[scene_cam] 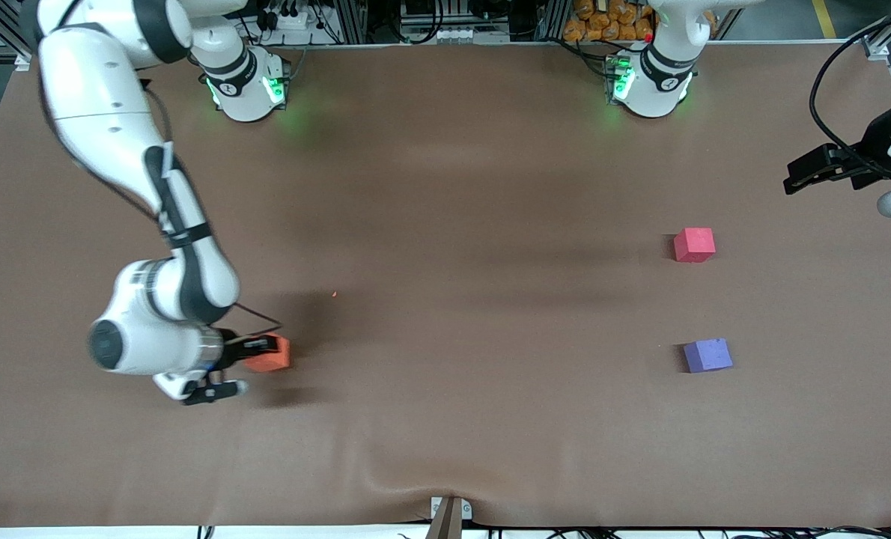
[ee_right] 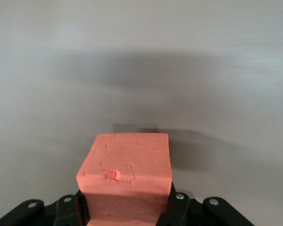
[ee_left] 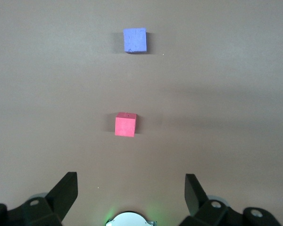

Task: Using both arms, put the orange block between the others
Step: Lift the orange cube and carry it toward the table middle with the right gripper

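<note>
Gripping orange block [ee_right: 127, 176] in right fingers [ee_right: 175, 207], left fingers [ee_left: 66, 190] spread wide, empty, over red cube [ee_left: 125, 125], purple cube [ee_left: 135, 40]

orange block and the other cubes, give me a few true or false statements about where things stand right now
1. The right gripper is shut on the orange block. True.
2. The orange block already sits between the pinkish-red cube and the purple-blue cube. False: it is at the right arm's end of the table, well apart from both.
3. The left gripper holds the pinkish-red cube. False: it is open, empty and waiting above the table.
4. The purple-blue cube lies nearer to the front camera than the pinkish-red cube. True.
5. The two cubes touch each other. False: bare table shows between them.
</note>
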### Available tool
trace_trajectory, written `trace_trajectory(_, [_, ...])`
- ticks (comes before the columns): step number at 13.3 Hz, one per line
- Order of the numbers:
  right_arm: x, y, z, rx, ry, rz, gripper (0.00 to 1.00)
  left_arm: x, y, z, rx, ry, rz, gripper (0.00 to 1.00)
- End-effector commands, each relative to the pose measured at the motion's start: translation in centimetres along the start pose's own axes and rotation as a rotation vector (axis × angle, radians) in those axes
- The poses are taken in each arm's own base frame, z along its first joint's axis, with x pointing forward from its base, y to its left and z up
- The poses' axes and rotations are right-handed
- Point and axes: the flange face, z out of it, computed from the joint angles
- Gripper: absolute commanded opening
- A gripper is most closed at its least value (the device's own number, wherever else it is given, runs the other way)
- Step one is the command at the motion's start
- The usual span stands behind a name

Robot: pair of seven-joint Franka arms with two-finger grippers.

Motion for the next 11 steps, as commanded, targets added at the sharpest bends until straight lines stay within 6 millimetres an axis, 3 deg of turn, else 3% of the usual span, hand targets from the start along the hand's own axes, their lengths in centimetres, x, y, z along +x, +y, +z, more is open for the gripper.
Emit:
trace_trajectory(1, [-1.0, -9.5, 1.4, 0.024, 0.055, 0.13, 0.37, 0.0, 0.0, -0.3, -0.003, 0.008, 0.01, 1.0])
trace_trajectory(4, [-2.4, -17.4, 3.6, 0.037, 0.117, 0.141, 0.4, 0.1, -0.5, -0.2, 0.002, 0.007, 0.011, 1.0])
trace_trajectory(9, [-5.3, -24.1, 5.6, 0.043, 0.102, 0.147, 0.4, 0.2, -0.6, 0.1, 0.004, 0.001, 0.014, 1.0])
trace_trajectory(11, [-6.3, -26.3, 6.3, 0.046, 0.099, 0.152, 0.4, 1.1, -0.1, 1.7, 0.004, -0.029, 0.022, 1.0])
